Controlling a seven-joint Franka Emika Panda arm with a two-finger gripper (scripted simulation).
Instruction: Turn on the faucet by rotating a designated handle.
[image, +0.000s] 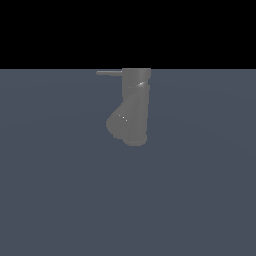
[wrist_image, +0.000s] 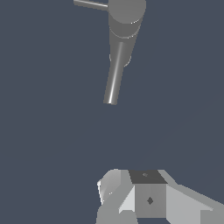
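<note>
Closest to the wrist camera sits the white, blocky pincer (wrist_image: 131, 197), only partly in frame; I cannot tell whether it is released or clenched, and it grasps nothing visible. Well apart from it stands the dull dark-grey chunky faucet (image: 134, 102), an upright cylinder with a thick rounded spout angling from its lower part, resting on the plain slate-blue bench (image: 60, 190). From the faucet's top the thin straight grey rod handle (image: 109, 73) juts out level toward the exterior view's left, its long axis horizontal. My judgement: the pincer must cross open bench to reach that rod's free end before any turning. No brands, labels or writing are readable.
</note>
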